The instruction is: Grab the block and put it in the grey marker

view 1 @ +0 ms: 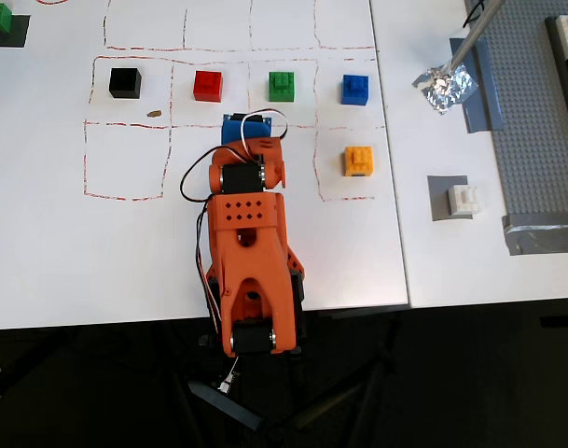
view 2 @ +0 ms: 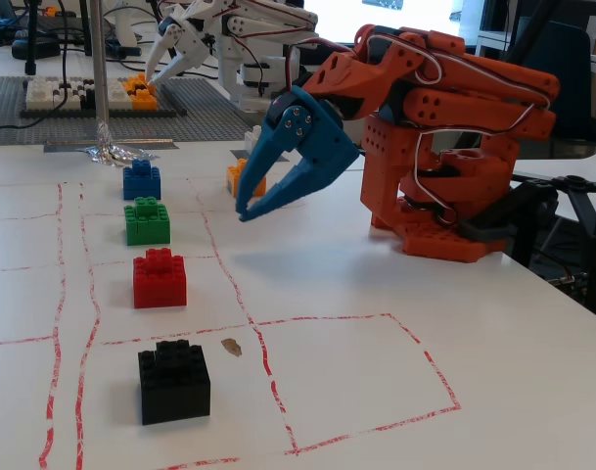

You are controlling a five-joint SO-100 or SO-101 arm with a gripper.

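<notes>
White block on the grey marker; gripper empty.
In the overhead view the block (view 1: 463, 199) sits on the grey marker (view 1: 440, 198) near the desk's (view 1: 69, 271) right edge. In the fixed view the blue gripper (view 2: 247, 212) hangs slightly parted above the desk, holding nothing.

Bright, even light on the white table (view 1: 60, 261); soft shadows (fixed view's background slightly blurred, window glare).

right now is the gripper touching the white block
Apart. In the overhead view the white block sits on the grey marker at right, with bare table separating it from the gripper, which is just below the red and green blocks.
</notes>
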